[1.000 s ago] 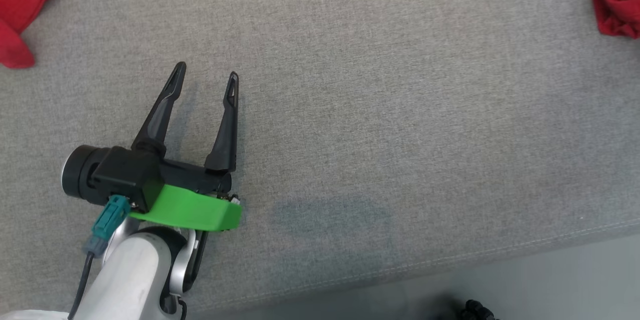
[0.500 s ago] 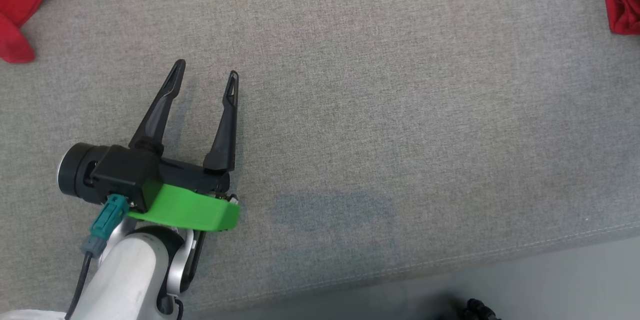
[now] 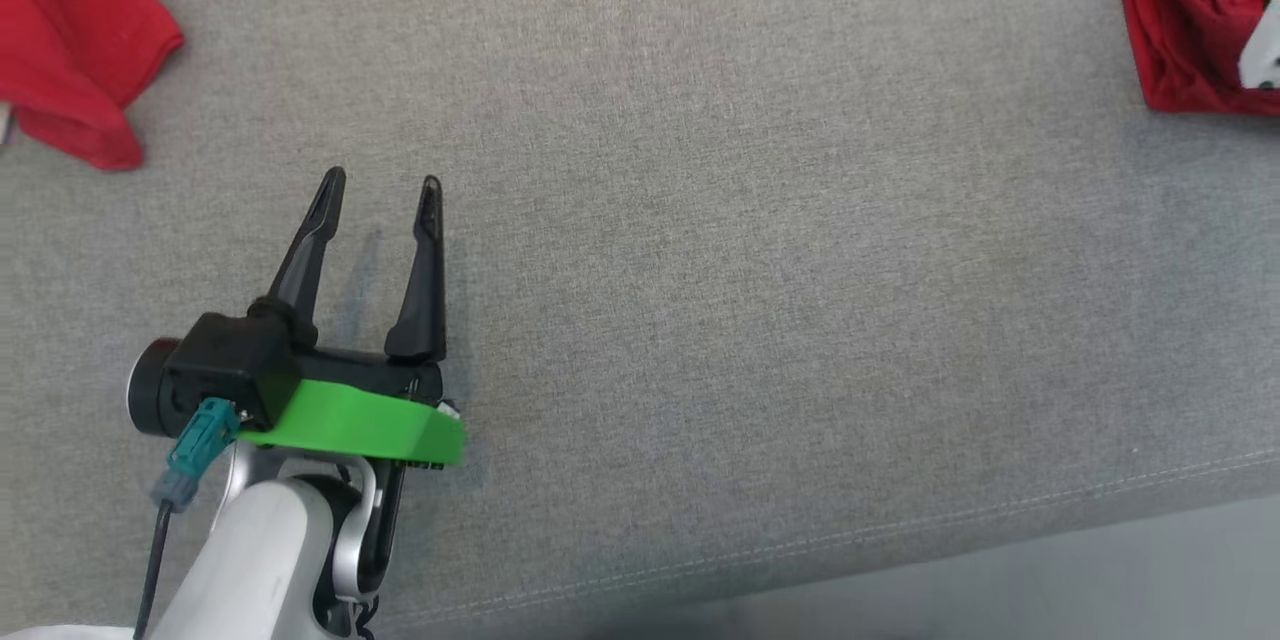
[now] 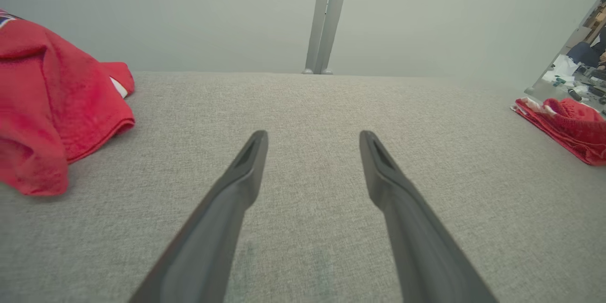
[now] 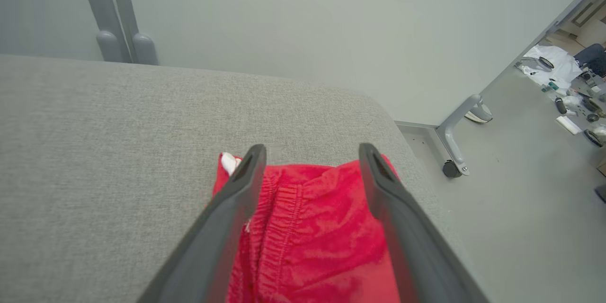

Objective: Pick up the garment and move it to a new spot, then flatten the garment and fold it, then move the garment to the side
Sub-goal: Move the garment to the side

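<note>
At the far left corner of the grey padded bench [image 3: 760, 250] a crumpled red cloth [image 3: 70, 50] with a bit of white trim lies in a loose heap, touched by neither arm. Just right of it and nearer the front edge, the left gripper [image 3: 381, 180] hovers low over bare fabric with its claw spread wide and nothing between the fingers; the left wrist view shows only grey weave ahead of it. The middle of the bench is bare. At the right edge lies the red garment [image 5: 312, 236], the task's thing as far as I can judge: a compact, layered bundle with its elastic waistband showing, close to the bench's rounded far right corner. The right gripper [image 5: 312, 148] hangs over it with its claw wide, one finger to each side of the bundle and no cloth pinched between them, so the garment rests on the bench, not in the grip. Judged from this, picking up, flattening, folding and moving to the side look done, with the garment lying released at the edge. What seems left is little: lifting the right arm clear without snagging the cloth.
</note>
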Tool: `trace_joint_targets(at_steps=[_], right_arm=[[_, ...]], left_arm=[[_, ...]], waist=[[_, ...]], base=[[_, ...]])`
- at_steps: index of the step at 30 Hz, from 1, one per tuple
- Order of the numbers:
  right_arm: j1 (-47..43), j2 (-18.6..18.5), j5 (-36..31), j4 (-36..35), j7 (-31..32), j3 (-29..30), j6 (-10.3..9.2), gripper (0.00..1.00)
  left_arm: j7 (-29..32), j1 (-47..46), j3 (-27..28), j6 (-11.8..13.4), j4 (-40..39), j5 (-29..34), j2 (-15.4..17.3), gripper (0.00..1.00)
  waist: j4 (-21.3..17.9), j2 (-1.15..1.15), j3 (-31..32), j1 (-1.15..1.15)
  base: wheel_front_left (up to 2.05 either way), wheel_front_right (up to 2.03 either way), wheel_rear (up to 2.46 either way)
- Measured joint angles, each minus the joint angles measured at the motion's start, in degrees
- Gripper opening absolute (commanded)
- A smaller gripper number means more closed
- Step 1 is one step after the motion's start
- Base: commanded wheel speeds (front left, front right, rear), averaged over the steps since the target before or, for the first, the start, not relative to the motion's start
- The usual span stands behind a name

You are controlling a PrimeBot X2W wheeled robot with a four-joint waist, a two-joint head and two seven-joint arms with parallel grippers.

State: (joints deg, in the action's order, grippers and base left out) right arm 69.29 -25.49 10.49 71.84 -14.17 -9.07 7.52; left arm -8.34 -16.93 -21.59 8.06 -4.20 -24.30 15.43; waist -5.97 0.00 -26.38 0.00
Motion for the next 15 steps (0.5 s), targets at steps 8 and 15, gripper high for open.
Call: trace_joint_targets(at_steps=[8, 15], right_arm=[[-6.7, 5.1, 3.9, -8.6, -0.8, -3.5, 0.00, 1.00], [-16.5, 8.0, 7.2, -20.7, -0.9, -5.6, 0.00, 1.00]], left_arm=[[-2.9, 3.4, 2.8, 0.8, 4.7, -2.8, -0.5, 1.00], [-4.7, 7.3, 5.5, 1.6, 7.4, -4.6, -0.3, 1.00]], waist=[[0.5, 0.00, 7.1, -0.01], [1.4, 0.00, 13.0, -0.01]], base=[[0.00, 0.00, 0.00], [0.00, 0.00, 0.00]])
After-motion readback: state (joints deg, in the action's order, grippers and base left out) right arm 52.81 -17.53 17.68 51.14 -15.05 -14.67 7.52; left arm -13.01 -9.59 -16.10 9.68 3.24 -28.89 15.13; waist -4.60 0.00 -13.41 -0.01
